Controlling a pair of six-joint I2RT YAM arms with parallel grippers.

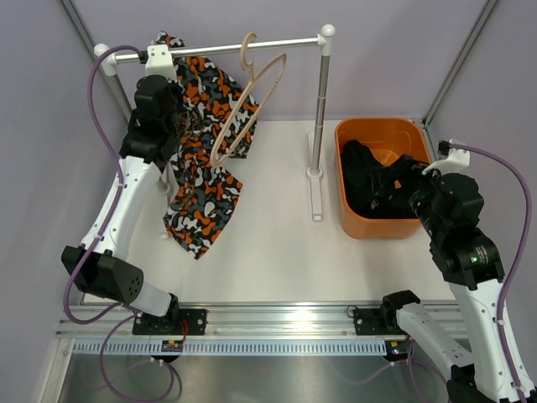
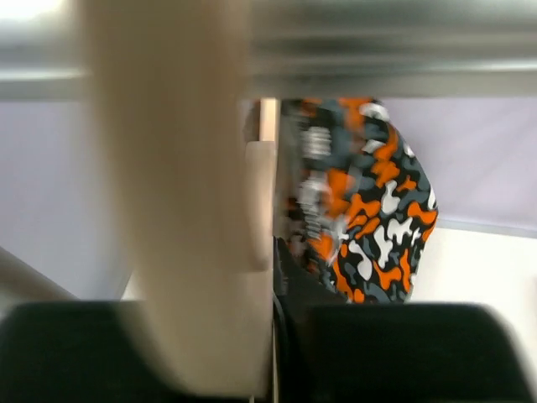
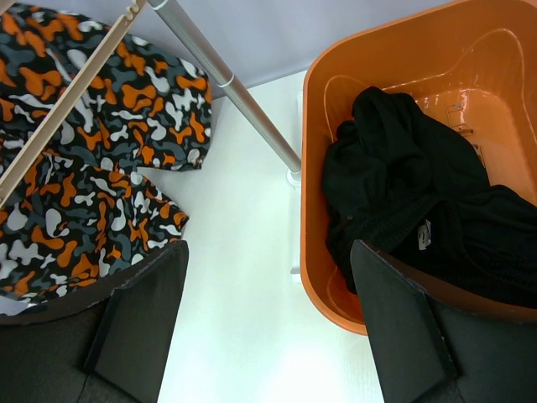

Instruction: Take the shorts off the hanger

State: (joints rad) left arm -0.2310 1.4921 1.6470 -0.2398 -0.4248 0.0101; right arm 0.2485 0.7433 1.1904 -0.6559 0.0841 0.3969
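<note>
The left gripper point(image 2: 273, 327) is reaching up to the left end of a metal rail point(image 1: 226, 48). Its dark fingers are looking close together in the blurred wrist view, but whether they are pinching cloth, wood or nothing cannot be told. A pale, smooth wooden hanger point(image 1: 252, 101) is crossing right in front of that camera. Just beside it the patterned shorts point(image 1: 201, 168) are hanging, blotched in orange, black, grey and white. They are draping from the rail's left end behind the hanger and trailing down in loose folds toward the white table point(image 1: 277, 260). How they are fastened to the hanger is hidden. The cloth is looking thin, soft and light, so it is likely going to sag, stretch and slide rather than hold any shape. The best hold is probably a pinch on a bunched fold near the top edge, close to the wood, where a pull is most likely to free the cloth without snagging. The right gripper point(image 3: 268, 252) is hovering over a glossy orange plastic bin point(image 3: 315, 252) at the right of the table, its two fingers spread wide and holding nothing. The black shorts point(image 3: 403, 193) are lying crumpled inside the bin, matte and limp, already off any hanger.
</note>
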